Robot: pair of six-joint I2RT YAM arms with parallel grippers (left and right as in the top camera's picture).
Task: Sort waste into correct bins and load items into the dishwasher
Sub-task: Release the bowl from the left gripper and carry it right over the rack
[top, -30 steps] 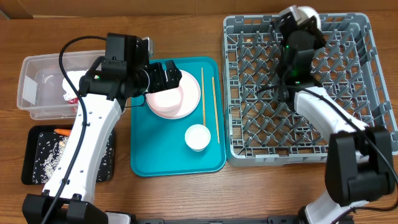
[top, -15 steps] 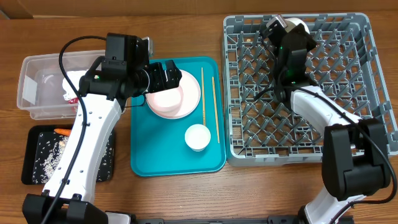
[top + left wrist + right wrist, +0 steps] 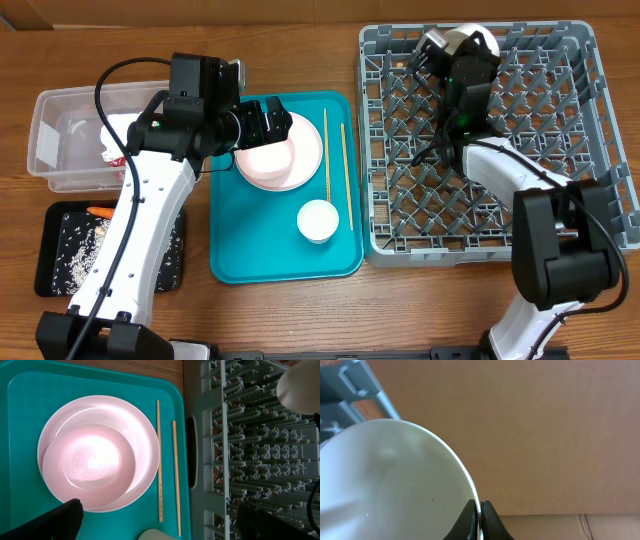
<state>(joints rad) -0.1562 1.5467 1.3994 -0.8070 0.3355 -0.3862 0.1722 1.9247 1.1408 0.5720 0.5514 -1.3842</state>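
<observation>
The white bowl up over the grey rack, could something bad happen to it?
Maybe. The right gripper pinches the white bowl only by its thin rim, so it could slip and drop. It also hangs close to the back edge of the grey rack, so it might land crooked or tip out over the wall.

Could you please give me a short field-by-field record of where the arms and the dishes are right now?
left gripper: jaws open, above the pink plate on the teal tray
right gripper: jaws shut on the rim of a whitish bowl, over the far part of the dish rack
cup: on the teal tray, nearer the robot than the plate
chopsticks: two, lying on the tray beside the plate
black tray: rice scraps and a carrot
</observation>
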